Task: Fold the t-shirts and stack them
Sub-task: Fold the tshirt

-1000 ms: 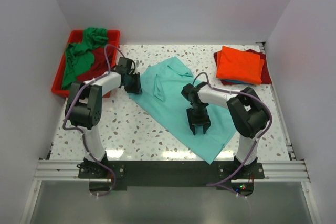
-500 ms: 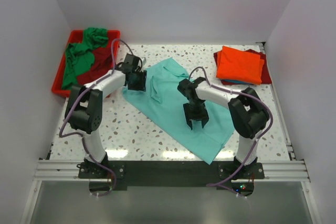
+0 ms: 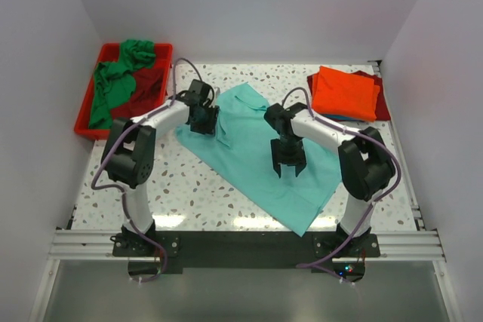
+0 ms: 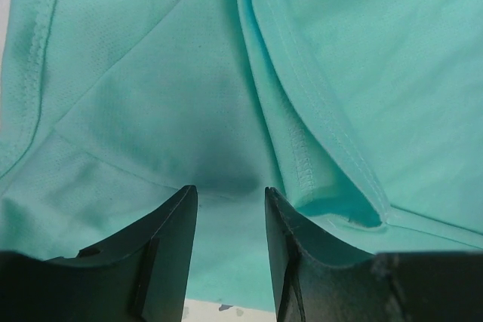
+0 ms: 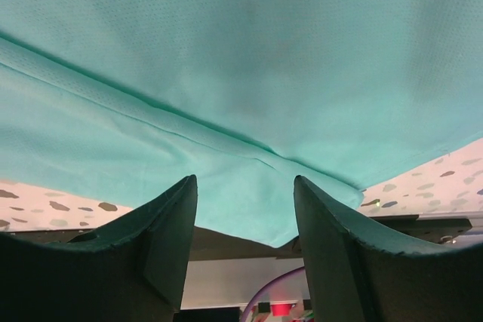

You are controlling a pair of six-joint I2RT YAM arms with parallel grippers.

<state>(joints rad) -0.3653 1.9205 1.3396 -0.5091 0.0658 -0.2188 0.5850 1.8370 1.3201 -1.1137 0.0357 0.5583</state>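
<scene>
And here's the teal t-shirt (image 3: 249, 160), spread flat and slantwise across the middle of the worktop (image 3: 189, 186), one corner pointing at the arm bases and the collar end pointing away. The left gripper (image 3: 209, 122) hangs right over the shirt's left edge, jaws partly open with nothing between them. In the left wrist view a folded sleeve hem (image 4: 302, 175) runs just to the right of that gap, the cloth lying loose below. The right gripper (image 3: 289, 165) sits over the shirt's right half, jaws spread a good way apart and also empty. Its wrist view shows a seam crossing under it, with the shirt's near hem ending in a corner over the dark bar at the table's front edge. There is room to move: a broad bare patch to the left of the teal shirt on the near side, and a thinner strip along its far edge. Off to its far right is the orange t-shirt (image 3: 343, 92), folded square on top of a dark red one (image 3: 383, 107), well apart from the teal cloth. Off to its far left, beyond the left arm, stands the red tray (image 3: 81, 127), holding a crumpled green t-shirt (image 3: 113, 84) and a dark red shirt (image 3: 145, 90).
</scene>
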